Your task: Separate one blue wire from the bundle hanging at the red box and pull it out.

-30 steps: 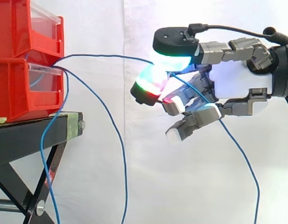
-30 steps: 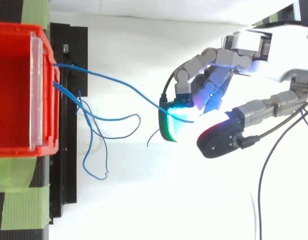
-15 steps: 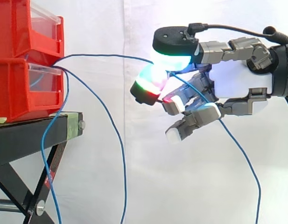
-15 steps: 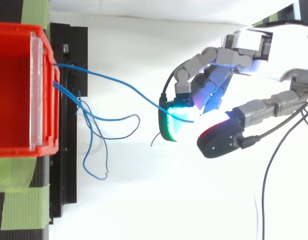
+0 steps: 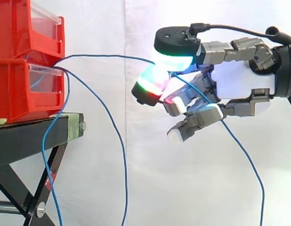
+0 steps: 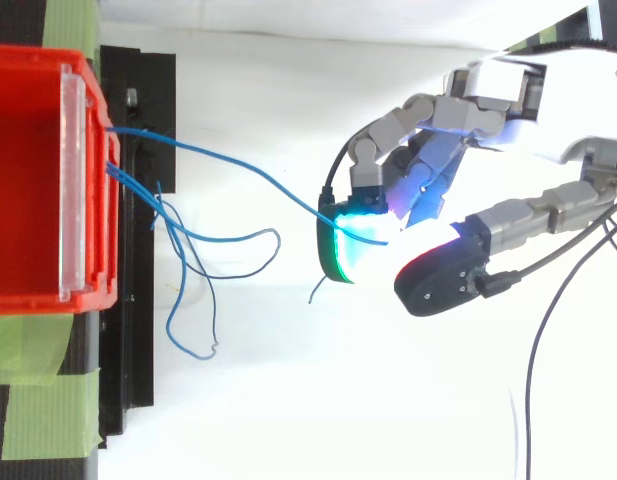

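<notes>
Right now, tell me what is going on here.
The hand pinches one blue wire between its glowing pads, well out from the red bins. That wire spans from the bin front to the hand, then trails down behind it. The other blue wires hang loose at the bins, beside the black stand.

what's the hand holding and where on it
One blue wire, pinched between the hand's glowing pads partway along its length, the rest trailing down.

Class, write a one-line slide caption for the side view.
The hand pinches one blue wire leading from the red bins, while the other wires hang beside the black stand.
</notes>
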You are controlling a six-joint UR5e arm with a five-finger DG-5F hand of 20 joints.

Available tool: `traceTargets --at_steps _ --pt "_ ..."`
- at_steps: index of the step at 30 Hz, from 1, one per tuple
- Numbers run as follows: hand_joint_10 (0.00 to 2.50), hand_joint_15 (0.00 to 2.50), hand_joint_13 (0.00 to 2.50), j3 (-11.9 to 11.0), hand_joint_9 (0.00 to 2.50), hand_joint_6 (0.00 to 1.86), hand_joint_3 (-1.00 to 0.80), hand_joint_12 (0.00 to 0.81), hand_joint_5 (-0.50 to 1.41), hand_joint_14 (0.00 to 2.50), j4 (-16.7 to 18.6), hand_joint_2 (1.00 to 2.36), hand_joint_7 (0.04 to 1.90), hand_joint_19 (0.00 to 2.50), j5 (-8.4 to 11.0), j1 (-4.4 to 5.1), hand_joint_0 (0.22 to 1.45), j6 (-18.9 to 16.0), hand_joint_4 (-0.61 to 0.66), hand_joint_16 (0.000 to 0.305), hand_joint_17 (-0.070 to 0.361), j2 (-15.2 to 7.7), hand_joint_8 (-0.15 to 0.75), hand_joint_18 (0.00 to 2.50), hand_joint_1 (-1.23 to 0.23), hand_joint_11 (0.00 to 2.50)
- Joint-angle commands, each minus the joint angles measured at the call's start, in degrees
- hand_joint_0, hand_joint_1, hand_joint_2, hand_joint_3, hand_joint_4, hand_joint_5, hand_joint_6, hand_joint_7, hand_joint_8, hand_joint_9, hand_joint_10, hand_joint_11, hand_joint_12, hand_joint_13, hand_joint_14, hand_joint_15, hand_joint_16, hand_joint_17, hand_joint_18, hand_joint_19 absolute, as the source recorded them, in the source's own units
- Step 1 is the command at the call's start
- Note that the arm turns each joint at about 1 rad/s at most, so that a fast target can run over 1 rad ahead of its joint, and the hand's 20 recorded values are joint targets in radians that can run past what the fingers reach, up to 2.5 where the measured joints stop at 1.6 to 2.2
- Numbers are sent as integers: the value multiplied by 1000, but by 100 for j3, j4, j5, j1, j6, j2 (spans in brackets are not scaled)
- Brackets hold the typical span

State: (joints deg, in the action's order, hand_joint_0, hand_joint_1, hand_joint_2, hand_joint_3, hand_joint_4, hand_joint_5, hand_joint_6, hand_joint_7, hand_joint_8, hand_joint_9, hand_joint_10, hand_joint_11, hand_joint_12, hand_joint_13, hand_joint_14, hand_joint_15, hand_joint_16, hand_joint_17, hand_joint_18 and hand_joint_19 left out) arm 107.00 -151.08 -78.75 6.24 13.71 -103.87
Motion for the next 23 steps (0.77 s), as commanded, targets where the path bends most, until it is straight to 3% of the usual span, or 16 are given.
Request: traceTargets --at_steps 1,23 --pt "18 1226 1337 5 1040 835 -55 446 -97 17 0 1020 1028 415 0 0 597 0 -196 55 124 -1 339 739 -816 976" --pt "18 1188 1305 5 1033 835 -61 454 -97 19 0 1018 1025 420 0 0 599 0 -201 55 123 -1 340 738 -814 958"
